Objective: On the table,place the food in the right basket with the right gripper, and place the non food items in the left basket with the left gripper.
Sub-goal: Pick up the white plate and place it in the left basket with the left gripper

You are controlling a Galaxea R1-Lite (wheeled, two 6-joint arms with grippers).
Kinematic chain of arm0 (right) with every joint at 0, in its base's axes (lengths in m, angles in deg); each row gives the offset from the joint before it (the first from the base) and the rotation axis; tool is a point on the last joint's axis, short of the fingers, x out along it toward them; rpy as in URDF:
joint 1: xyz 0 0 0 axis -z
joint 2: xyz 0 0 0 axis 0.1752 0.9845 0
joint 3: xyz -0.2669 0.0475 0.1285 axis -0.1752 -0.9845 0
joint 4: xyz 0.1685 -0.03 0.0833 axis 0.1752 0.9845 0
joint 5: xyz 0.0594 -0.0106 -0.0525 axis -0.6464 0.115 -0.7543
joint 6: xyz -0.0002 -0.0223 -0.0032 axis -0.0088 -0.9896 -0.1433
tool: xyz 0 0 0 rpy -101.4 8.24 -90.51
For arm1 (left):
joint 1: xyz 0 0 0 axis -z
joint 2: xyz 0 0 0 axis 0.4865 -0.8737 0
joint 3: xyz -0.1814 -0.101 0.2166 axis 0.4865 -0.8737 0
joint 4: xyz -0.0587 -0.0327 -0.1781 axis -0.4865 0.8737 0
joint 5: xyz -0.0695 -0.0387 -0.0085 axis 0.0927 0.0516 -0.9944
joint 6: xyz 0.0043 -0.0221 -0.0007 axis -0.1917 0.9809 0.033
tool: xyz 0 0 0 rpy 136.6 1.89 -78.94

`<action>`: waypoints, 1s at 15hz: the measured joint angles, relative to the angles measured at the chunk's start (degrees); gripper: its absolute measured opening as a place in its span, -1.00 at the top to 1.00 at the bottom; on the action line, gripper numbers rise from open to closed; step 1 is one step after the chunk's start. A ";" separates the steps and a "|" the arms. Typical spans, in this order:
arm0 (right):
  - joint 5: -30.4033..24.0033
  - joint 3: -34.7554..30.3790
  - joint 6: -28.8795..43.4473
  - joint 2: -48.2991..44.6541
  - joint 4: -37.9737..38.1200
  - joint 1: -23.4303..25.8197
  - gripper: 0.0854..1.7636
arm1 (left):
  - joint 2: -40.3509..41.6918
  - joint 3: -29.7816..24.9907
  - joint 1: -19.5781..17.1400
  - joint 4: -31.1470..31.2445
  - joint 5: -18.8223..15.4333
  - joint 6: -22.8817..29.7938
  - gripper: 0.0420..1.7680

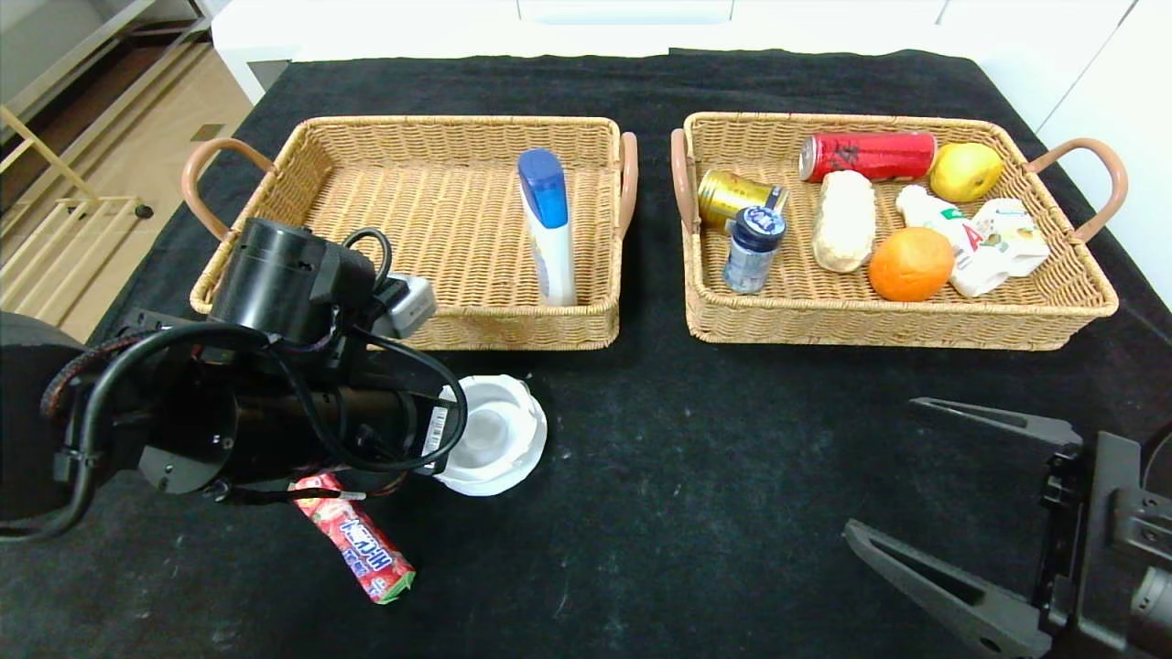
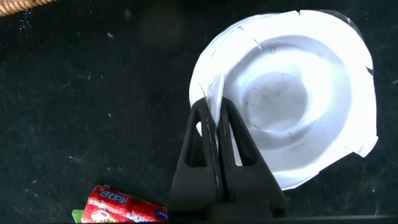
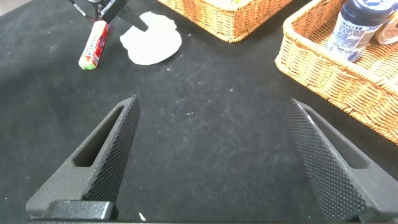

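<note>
While its two fingers are pressing together on the near rim of the white paper bowl [image 2: 292, 99], the left hand [image 2: 214, 127] is pinching that thin edge between them, low over the black worktop [image 1: 696, 458]. Outward from the hand, the bowl is sitting flat on the cloth, mouth up, its body spreading away from the fingers. Just beside the arm, toward the robot, the red snack stick [image 1: 359, 542] is lying with its long axis running roughly toward and away from the robot. Beyond the bowl, straight ahead of the hand, the left basket [image 1: 275, 183] is waiting with a blue-capped white tube [image 1: 549, 224] already inside, so the carry looks like a lift and a short reach forward over the near wall. Well apart on the other side, the right hand [image 3: 211, 155] is hovering with its fingers spread wide and gripping nothing, nearer the right basket [image 1: 1080, 293], which is holding the food.
</note>
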 joint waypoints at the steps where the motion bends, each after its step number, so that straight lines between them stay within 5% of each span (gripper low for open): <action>1: -0.04 -0.02 0.00 -0.02 0.00 0.00 -0.94 | -0.10 0.05 0.00 -0.04 0.00 0.00 0.91; 9: -0.09 -0.38 -0.09 0.11 0.22 -0.29 -0.94 | 2.95 -0.74 0.12 0.33 -0.78 -0.32 0.91; 15: -0.06 -0.68 -0.27 0.17 0.24 -0.68 -0.94 | 11.61 -3.69 0.59 0.13 -5.72 -0.46 0.91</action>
